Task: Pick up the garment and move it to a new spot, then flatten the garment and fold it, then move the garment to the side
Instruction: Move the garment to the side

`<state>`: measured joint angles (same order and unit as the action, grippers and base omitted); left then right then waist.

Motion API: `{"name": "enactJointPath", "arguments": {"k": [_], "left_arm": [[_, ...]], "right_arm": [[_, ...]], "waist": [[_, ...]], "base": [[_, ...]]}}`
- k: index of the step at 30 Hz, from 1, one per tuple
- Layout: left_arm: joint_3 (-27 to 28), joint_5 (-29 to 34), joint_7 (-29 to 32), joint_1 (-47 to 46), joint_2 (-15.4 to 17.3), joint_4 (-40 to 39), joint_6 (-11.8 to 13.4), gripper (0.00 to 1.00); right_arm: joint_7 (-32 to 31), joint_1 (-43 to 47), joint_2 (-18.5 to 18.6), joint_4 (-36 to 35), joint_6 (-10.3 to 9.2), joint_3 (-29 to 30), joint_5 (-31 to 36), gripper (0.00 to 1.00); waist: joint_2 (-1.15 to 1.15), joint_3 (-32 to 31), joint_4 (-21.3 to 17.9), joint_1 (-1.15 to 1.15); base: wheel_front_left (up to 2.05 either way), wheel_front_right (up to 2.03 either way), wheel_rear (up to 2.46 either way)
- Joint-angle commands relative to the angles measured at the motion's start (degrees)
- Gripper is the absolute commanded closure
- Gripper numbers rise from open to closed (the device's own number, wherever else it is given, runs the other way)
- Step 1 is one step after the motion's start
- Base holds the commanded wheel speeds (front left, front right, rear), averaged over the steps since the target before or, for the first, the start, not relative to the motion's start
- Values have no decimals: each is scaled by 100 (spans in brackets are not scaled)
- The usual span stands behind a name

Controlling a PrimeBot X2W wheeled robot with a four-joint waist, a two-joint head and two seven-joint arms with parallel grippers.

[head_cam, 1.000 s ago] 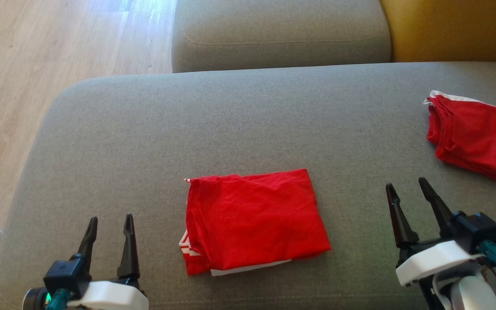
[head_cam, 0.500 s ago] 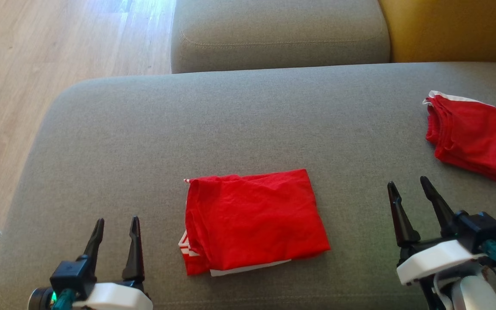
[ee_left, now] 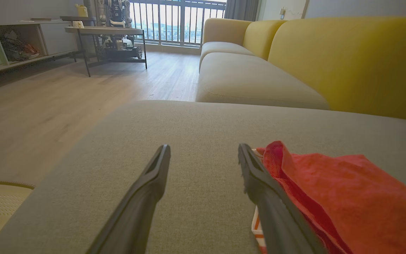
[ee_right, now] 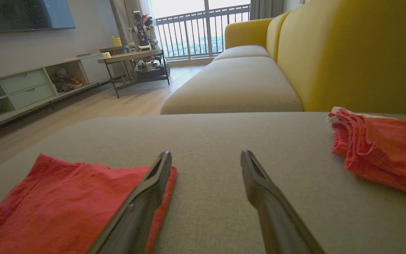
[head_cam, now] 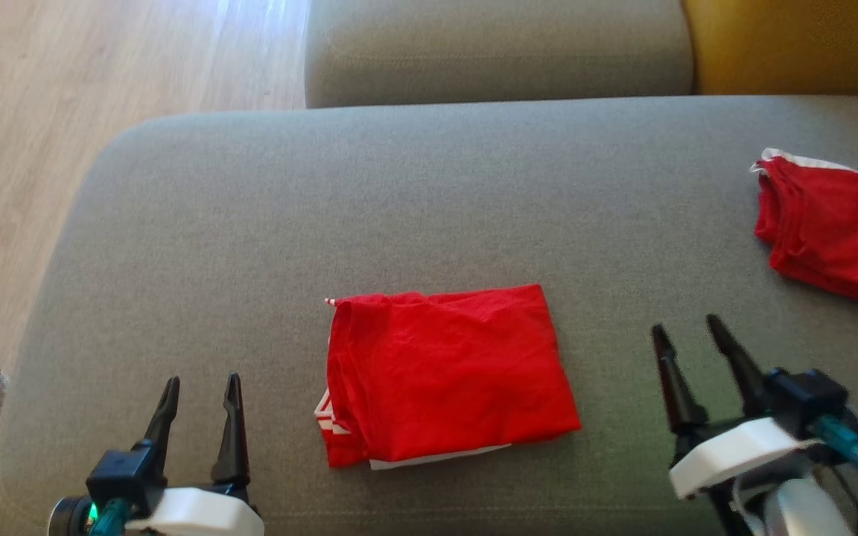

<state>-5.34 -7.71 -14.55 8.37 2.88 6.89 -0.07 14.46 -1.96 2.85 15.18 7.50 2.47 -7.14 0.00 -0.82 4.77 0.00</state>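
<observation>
The folded red garment (head_cam: pixel 447 376) is laid flat on the grey sofa seat (head_cam: pixel 399 208), between the left tool (head_cam: pixel 202 381) and the right tool (head_cam: pixel 684 326), touched by neither. Both tools are held wide apart and empty. The white print at its near-left corner cannot be read.

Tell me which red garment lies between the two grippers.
The folded red garment in the middle; the other red garment lies beyond the right gripper.
</observation>
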Motion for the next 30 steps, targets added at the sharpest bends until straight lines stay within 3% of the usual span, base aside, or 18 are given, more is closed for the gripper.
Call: {"name": "enactJointPath", "arguments": {"k": [1,10,14,25,26,27,30], "left_arm": [[158,30,-45,-305,-1,-174,-22,0],[-5,114,-45,-517,-1,-83,-59,0],[-67,145,-45,-642,-1,-22,-79,0],[-142,147,-45,-723,-1,47,-83,0],[-142,148,-45,-723,-1,50,-82,0],[-139,149,-45,-723,-1,52,-81,0],[-125,150,-45,-719,-1,49,-74,0]], "right_arm": [[11,-370,3,-37,-1,-303,-151,0],[-408,-860,3,658,-1,-889,-739,0],[-727,-1162,3,1294,-1,-1119,-1439,0],[-1135,-1758,3,2718,-1,-1533,-2106,0],[-1118,-1810,3,2809,-1,-1584,-2121,63],[-1078,-1864,3,2897,-1,-1624,-2086,100],[-906,-2033,3,3116,-1,-1674,-1896,100]], "waist": [[0,130,46,0],[0,459,204,0],[0,561,353,0],[0,655,637,0],[0,661,650,0],[0,666,659,0],[0,676,653,0]], "base": [[0,0,0],[0,0,0],[0,0,0],[0,0,0],[0,0,0],[0,0,0],[0,0,0]]}}
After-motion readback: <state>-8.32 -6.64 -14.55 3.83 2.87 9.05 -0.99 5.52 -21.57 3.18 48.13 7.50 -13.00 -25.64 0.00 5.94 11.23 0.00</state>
